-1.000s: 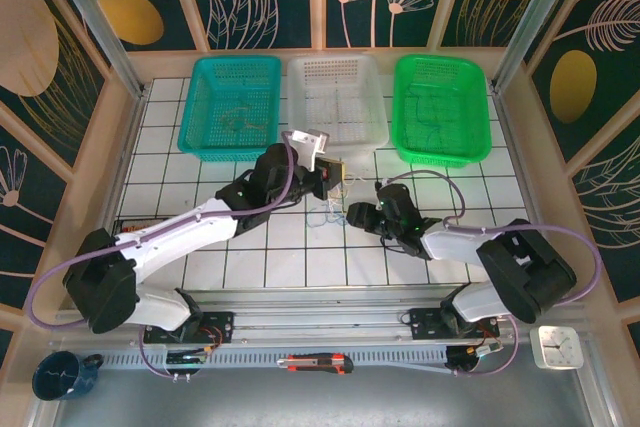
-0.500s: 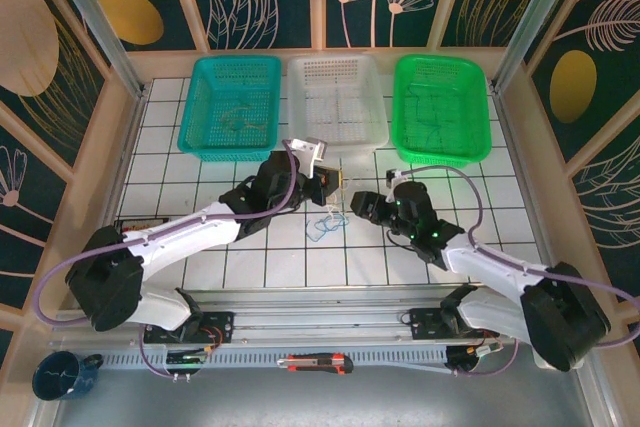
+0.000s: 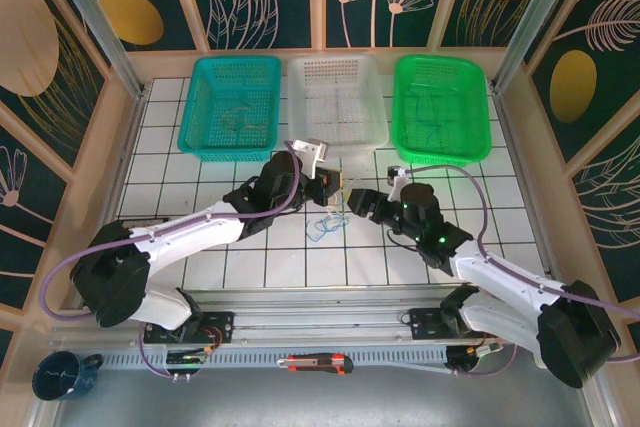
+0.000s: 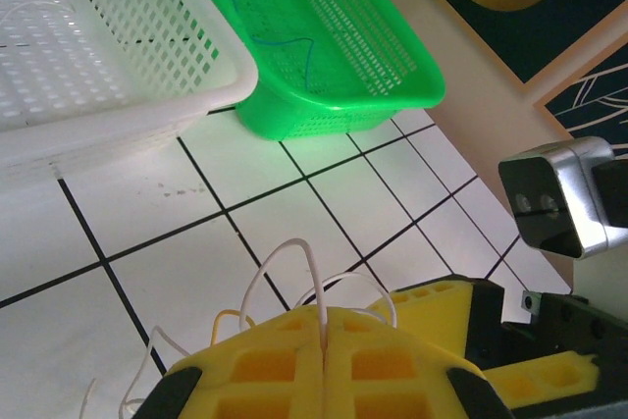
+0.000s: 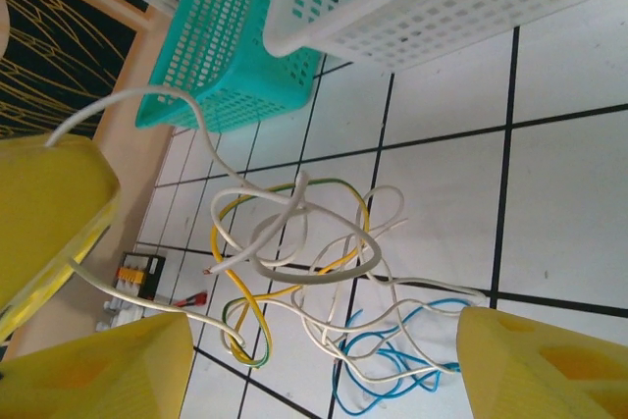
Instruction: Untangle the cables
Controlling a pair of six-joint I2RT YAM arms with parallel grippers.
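The cables (image 3: 325, 224) lie in a small loose tangle about midway across the counter (image 3: 300, 265), somewhat closer to its near edge than its far one. From the right wrist the strands can be told apart. A blue cord (image 5: 388, 368) lies nearest, pale loops are heaped over it, and a yellow-green cord (image 5: 365, 225) threads through the pale loops.

The right gripper (image 5: 324, 319) hangs well above the counter, to the right of this heap, with its jaws well apart and nothing between them. Just beyond it, toward the far edge, the left gripper (image 4: 324, 336) has its fingers pressed together on a whitish cord (image 4: 322, 287) that rises to it from the heap.

The step in hand looks like freeing that held strand. To do it well, the right gripper should come down on a different strand, and the blue or the yellow-green one is easiest to single out. It should close close to where that strand crosses the whitish cord and pin it low against the counter. The left can then draw away slowly. A fast pull, or a pinch that catches two strands, would likely cinch the loops or lift the whole bundle.

Along the far edge stand a teal basket (image 3: 230, 142), a white basket (image 3: 338, 132) and a green basket (image 3: 440, 152). A thin blue line of cord shows inside the green one.
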